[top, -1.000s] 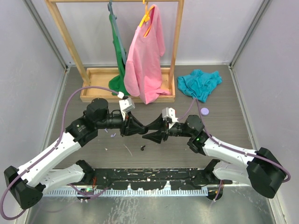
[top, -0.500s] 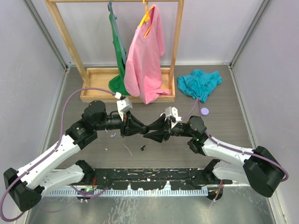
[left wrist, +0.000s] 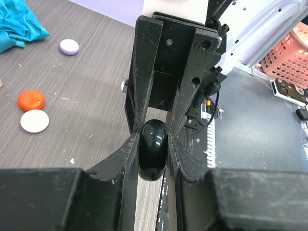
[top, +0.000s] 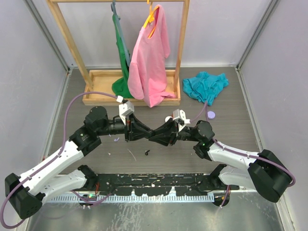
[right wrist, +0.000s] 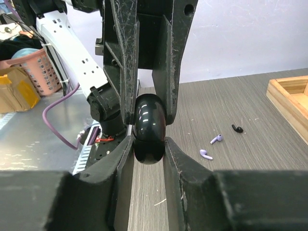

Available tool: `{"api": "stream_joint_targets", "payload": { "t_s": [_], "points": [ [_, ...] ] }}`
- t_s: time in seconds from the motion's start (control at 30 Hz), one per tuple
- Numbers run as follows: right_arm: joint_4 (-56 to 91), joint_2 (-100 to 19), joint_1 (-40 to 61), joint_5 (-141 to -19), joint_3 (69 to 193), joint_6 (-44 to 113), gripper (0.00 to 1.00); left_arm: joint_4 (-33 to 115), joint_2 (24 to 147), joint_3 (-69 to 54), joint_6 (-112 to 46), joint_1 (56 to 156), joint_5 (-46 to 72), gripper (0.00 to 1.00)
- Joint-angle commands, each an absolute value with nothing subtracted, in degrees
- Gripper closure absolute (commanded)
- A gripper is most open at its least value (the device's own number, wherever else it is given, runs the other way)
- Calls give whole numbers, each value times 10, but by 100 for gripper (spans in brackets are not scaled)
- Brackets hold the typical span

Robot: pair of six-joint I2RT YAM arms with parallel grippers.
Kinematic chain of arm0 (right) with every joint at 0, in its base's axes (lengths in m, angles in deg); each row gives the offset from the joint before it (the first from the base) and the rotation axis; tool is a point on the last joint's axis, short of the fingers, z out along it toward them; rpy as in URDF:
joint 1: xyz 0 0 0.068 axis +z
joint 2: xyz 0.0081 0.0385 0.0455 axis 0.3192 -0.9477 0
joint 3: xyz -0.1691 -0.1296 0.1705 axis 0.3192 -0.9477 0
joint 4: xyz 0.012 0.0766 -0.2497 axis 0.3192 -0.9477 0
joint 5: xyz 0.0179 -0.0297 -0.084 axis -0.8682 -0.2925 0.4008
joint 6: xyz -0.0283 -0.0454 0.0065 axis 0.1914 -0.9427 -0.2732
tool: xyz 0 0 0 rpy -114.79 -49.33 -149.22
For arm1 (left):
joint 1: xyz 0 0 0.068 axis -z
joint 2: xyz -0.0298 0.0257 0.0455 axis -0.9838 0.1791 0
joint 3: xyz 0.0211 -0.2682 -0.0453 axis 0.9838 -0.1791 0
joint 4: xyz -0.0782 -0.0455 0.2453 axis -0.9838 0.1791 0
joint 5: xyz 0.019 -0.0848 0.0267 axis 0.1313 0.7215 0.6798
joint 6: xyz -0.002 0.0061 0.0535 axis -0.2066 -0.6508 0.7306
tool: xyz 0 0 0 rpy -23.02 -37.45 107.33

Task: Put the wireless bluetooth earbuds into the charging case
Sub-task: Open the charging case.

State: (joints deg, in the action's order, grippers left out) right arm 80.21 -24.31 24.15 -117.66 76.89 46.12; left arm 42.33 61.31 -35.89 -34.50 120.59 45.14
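Right gripper (right wrist: 149, 139): jaws were apart a second ago, now pinched onto the black charging case (left wrist: 153, 156).
Left gripper (left wrist: 153, 137): fingers narrow, clamping the same case.
Case: mostly covered by fingers, lid unclear.

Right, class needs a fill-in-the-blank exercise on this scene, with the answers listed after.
1. The glossy case held by the left tool and the right tool together is coloured ____.
2. On the table lie two ____ earbuds and one black earbud.
3. The hanging shirt beside the green garment is ____.
Missing words: black; lilac; pink.
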Motion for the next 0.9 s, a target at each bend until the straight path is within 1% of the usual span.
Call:
{"api": "stream_joint_targets", "payload": {
  "t_s": [0.0,0.07,0.13,0.23,0.33,0.43,0.53,0.63,0.7,0.87],
  "points": [
    [858,-240,242,-1188,769,473,80,351,607,-362,-359,1206,447,98],
    [859,-242,241,-1186,766,472,88,356,608,-363,-358,1207,442,92],
    [864,-244,240,-1184,763,473,93,364,606,-365,-355,1207,436,87],
    [864,-243,239,-1182,761,473,97,373,600,-372,-353,1207,415,65],
    [860,-240,239,-1173,758,468,99,382,593,-376,-352,1207,400,52],
    [852,-240,238,-1167,757,461,99,395,592,-376,-349,1207,390,42],
    [847,-239,238,-1166,758,456,99,404,597,-375,-348,1207,383,35],
    [846,-240,238,-1164,755,454,99,416,603,-371,-343,1207,373,31],
    [845,-238,238,-1162,754,453,99,422,604,-368,-341,1206,368,29],
    [838,-237,238,-1162,752,444,99,440,592,-361,-345,1207,298,29]
  ]
}}
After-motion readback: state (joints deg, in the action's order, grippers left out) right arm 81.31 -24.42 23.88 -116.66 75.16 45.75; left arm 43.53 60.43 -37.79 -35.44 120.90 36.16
